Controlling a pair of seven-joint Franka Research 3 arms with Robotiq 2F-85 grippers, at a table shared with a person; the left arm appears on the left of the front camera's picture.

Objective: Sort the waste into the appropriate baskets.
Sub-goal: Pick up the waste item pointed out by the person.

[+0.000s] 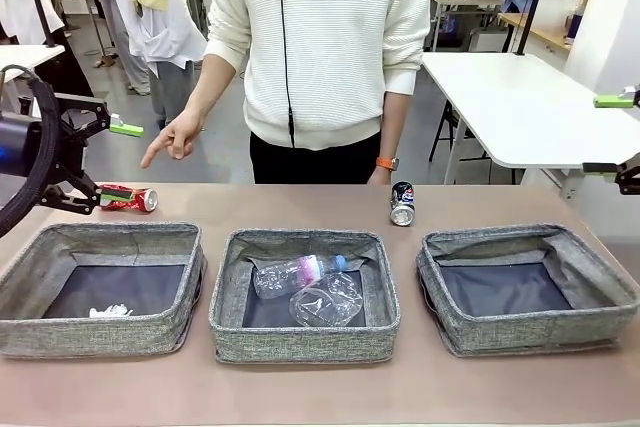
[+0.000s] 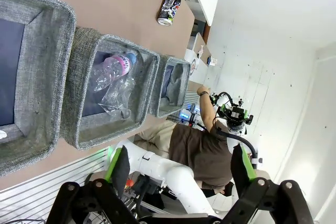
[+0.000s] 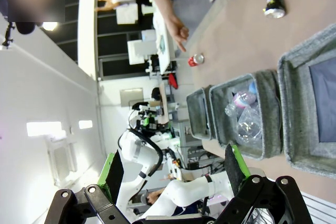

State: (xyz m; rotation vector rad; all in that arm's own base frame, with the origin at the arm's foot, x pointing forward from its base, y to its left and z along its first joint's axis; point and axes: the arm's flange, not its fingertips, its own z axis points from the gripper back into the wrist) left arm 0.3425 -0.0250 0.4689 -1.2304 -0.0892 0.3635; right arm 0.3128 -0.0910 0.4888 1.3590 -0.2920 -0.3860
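Far left, my left tool [image 2: 179, 167] hangs above the worktop's [image 1: 300, 387] left edge. Its fingers are spread wide and there is nothing between them. Just beside it in the front view lies the crushed red can [image 1: 128, 199], on its side on the worktop behind the left basket [image 1: 30, 257]. My lower finger is well above it, not touching it. The person's hand [image 1: 172, 139] hovers above the can, forefinger pointing down, right in the space over it. In the left basket, crumpled white paper [image 1: 110, 311] sits at the near edge of the dark bottom.

Moving to the centre, the middle basket [image 1: 300, 342] holds the clear plastic bottle [image 1: 295, 272], lying on its side with its blue cap to the right. The clear plastic cup [image 1: 325, 302] rests against it on the near side.

Behind the gap between the middle and right baskets, the dark can [image 1: 402, 203] sits on open worktop close to the person's body. It looks to be lying with its silvery end toward me. The right basket [image 1: 600, 317] shows its dark bottom.

Far right, my right tool [image 3: 174, 170] is out past the worktop's edge, its fingers wide apart and holding nothing. A white table [image 1: 520, 107] stands behind it.
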